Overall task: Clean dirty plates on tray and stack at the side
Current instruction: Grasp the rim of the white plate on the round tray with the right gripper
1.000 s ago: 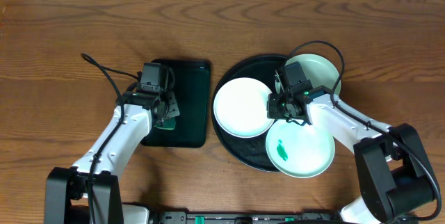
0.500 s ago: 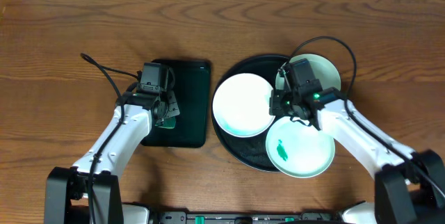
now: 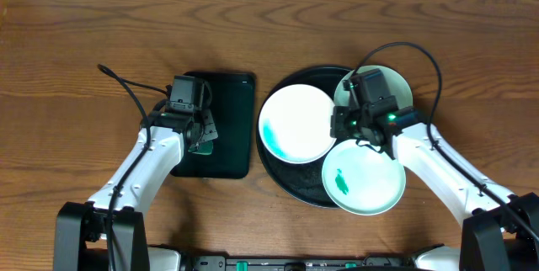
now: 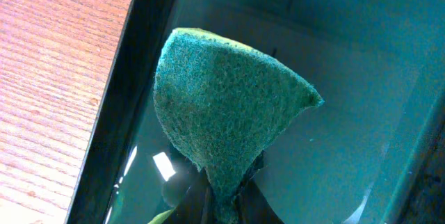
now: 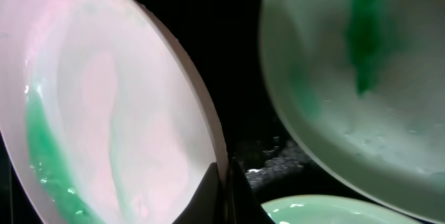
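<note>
Right of centre from overhead, we see the right gripper (image 3: 344,124) clamped on the rim of the white plate (image 3: 290,124). That plate sits over the round black tray (image 3: 286,180), beside the smeared mint plate (image 3: 364,178) and the other mint plate (image 3: 400,86). The left gripper (image 3: 200,133) hangs over the rectangular tray (image 3: 232,111). At the left wrist view's bottom edge, closed jaws pinch a green sponge (image 4: 229,113). Low in the right wrist view, shut fingers (image 5: 236,203) grip the white plate's edge.

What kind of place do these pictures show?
Probably a robot lab bench staged for dishwashing practice: a wooden table, smeared plates on a round black tray, and a green scouring pad in the left gripper.
</note>
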Robot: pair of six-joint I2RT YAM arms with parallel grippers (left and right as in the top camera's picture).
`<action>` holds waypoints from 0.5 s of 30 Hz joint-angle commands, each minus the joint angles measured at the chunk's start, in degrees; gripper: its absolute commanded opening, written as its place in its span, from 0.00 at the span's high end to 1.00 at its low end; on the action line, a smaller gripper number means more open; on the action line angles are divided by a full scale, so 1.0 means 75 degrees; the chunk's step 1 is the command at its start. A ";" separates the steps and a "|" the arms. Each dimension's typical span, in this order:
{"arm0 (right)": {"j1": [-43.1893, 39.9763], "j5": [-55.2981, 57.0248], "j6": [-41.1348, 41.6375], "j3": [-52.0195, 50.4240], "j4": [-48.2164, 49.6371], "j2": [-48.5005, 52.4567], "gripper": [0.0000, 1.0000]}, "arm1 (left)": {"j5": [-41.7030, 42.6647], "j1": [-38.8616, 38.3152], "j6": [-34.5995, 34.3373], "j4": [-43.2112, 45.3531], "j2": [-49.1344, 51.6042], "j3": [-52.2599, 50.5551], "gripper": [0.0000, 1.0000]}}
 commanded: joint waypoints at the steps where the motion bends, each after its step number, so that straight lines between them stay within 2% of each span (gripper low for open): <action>1: -0.0358 -0.0469 -0.0050 -0.0003 -0.0032 -0.0125 0.99 | -0.0207 0.0003 0.0073 0.0015 -0.0055 -0.0131 0.93; 8: -0.0836 -0.0766 0.0047 0.0070 -0.0070 -0.0125 0.99 | -0.0204 0.0003 0.0070 0.0015 -0.0055 -0.0131 0.93; 15: -0.0839 -0.0740 0.0530 0.0487 -0.0227 -0.0125 0.99 | -0.0117 0.0003 0.0067 0.0015 -0.0055 -0.0128 0.93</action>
